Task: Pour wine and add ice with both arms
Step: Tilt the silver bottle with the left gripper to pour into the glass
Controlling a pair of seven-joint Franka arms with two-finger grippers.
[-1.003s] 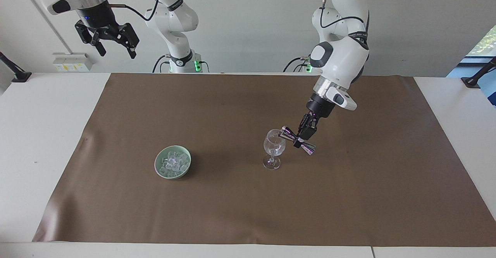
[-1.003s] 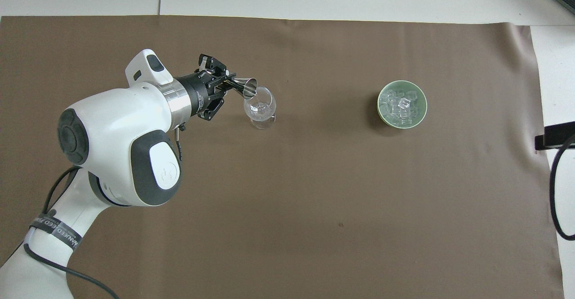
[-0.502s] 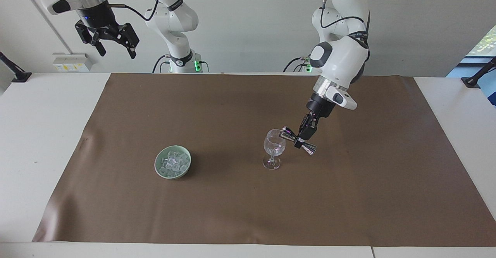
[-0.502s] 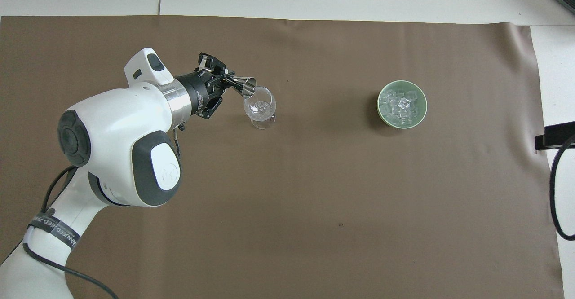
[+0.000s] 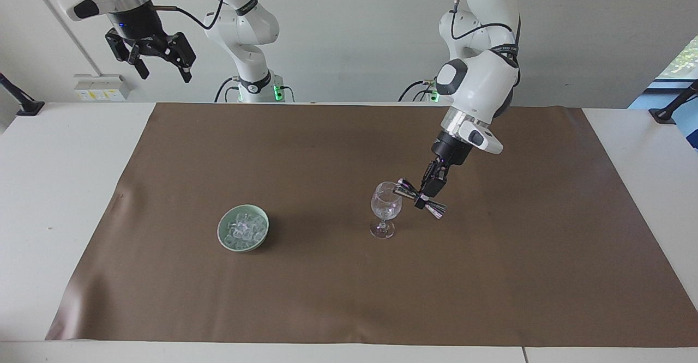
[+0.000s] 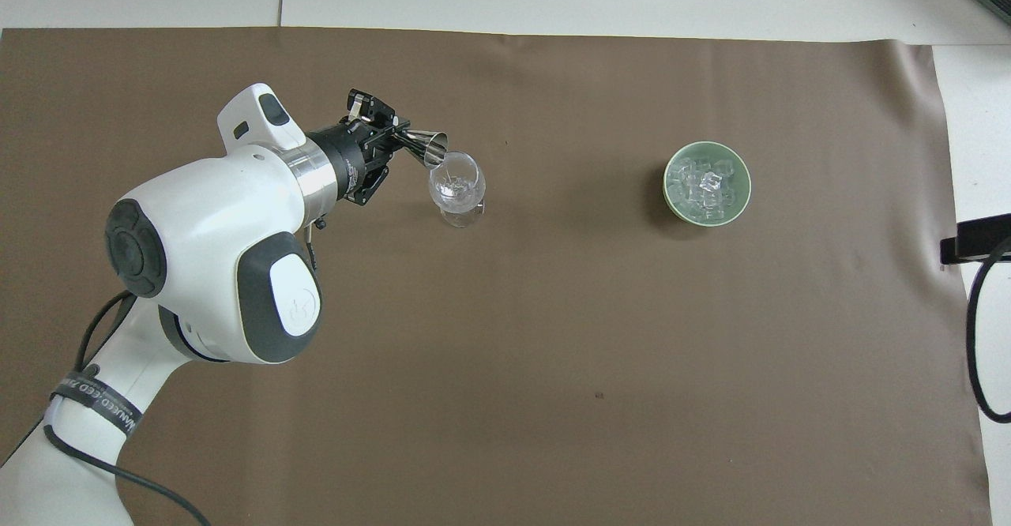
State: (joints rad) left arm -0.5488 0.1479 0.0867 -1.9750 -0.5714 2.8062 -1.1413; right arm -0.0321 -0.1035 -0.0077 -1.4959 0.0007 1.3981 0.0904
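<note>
Left end effector pinching jigger tipped over glass | right end effector spread, waiting | keep spout inside rim, tilt slowly

Left pincer tipping jigger over glass, ice in bowl

Brown mat covering white table, wall socket box, black cable at table edge
</note>
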